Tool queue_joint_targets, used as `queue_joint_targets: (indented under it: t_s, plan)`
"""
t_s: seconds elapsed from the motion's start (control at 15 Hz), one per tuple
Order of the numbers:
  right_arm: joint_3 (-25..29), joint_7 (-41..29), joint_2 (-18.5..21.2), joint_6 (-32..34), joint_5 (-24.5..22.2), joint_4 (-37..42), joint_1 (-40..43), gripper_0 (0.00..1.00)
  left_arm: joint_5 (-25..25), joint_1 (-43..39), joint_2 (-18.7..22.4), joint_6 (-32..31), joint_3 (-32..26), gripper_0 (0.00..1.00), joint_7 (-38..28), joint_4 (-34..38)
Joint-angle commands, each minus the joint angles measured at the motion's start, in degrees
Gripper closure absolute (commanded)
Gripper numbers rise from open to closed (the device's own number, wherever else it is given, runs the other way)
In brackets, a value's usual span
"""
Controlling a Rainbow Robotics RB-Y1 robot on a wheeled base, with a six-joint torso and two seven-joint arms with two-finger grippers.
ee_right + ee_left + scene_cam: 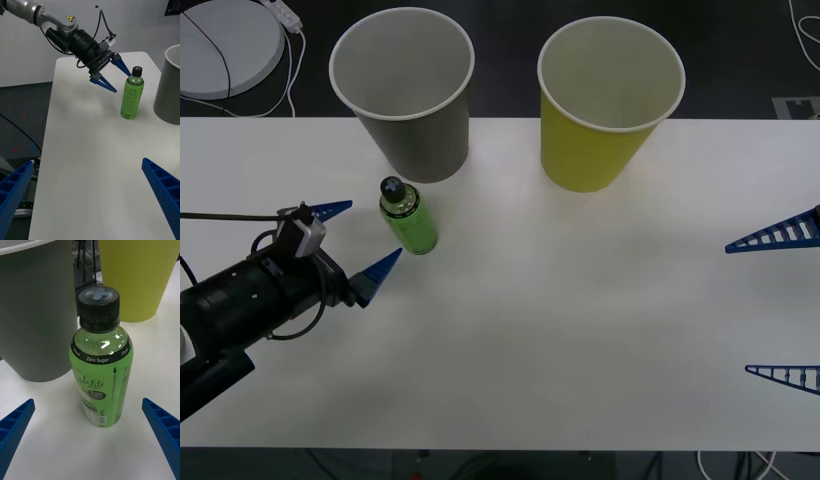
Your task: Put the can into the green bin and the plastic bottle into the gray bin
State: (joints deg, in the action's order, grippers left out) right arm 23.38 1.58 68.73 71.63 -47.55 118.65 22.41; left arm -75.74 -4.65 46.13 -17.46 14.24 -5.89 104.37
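Upright on the white surface [530, 330] stands the plastic bottle [408, 217], green liquid under a black cap. Just behind the bottle is the gray bin [408, 90], near but not touching. The green bin [605, 100] stands beside the gray bin, farther from the bottle. The left gripper [358, 240] hovers just beside the bottle, fingers spread wide, holding nothing. The right gripper [780, 305] waits well apart from the bottle, fingers also spread.

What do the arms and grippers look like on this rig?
Left gripper: two blue pointed, ribbed fingers on a black cylindrical wrist with a silver-gray link behind, a yellow warning sticker, a small white-gray module and looping black cables. Right gripper: blue tapered fingers with lattice ribbing.
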Motion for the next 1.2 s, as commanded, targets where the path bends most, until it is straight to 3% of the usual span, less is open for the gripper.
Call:
queue_joint_targets:
  t_s: [0.07,1.2]
  plan:
    - [0.0,0.0,0.0,0.0,0.0,0.0,0.0,0.00,-0.6,1.3,-2.2,0.1,0.7,0.00,-0.2,-1.2]
    - [0.0,0.0,0.0,0.0,0.0,0.0,0.0,0.00,-3.0,9.4,-7.9,0.0,3.9,0.00,-0.2,-8.3]
